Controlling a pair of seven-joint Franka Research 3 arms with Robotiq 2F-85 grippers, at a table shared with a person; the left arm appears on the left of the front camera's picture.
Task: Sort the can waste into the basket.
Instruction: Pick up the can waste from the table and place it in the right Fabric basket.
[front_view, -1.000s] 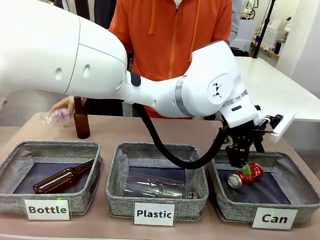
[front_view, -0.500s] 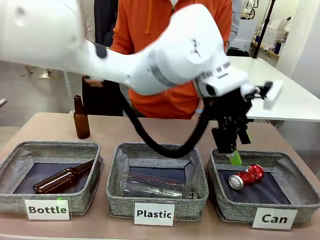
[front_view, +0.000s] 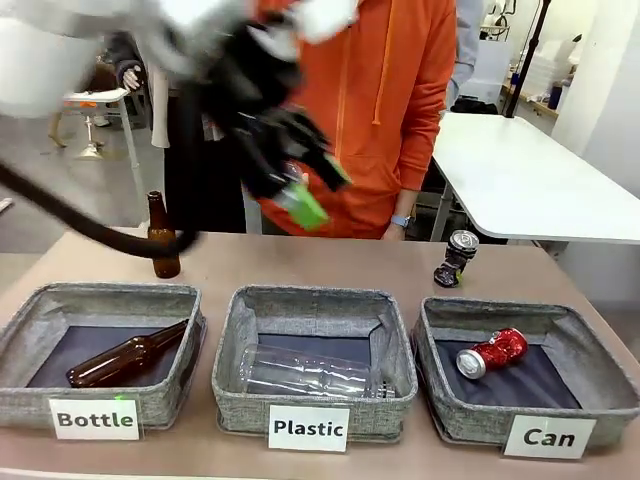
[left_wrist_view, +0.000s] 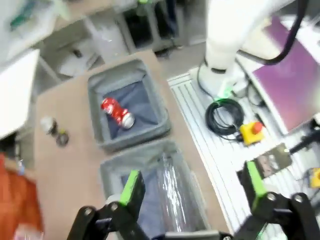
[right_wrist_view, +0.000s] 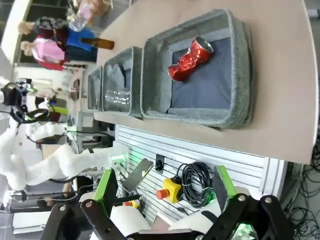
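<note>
Red metal showed inside the Can basket (front_view: 465, 420), at the right end of the row of three. The red can (front_view: 492, 352) lay there on its side on the dark base, near the back wall, with its silver top turned toward the middle basket and its waist dented. The black can (front_view: 455, 258) was outside the basket. It stood on the tabletop (front_view: 340, 265) just behind the basket's back left corner and looked a little tilted.

In the left wrist view, the left end effector (left_wrist_view: 192, 186) had its green pads (left_wrist_view: 131, 187) far apart with nothing between them. It looked down on the Can basket and the one beside it. In the front view it was raised high above the tabletop, in front of the orange top (front_view: 400, 100) of a person at the far side, and it was much blurred. The right end effector (right_wrist_view: 165, 185) was also spread wide and held nothing. Its view looked at the row of baskets from beyond the tabletop's edge, with the Can basket the nearest.

The Plastic basket (front_view: 235, 410) in the middle held a clear bottle (front_view: 305, 372) lying on its side. The Bottle basket (front_view: 165, 405) at the left held a brown bottle (front_view: 125, 358), also lying. A second brown bottle (front_view: 162, 238) stood upright on the tabletop behind that basket.
</note>
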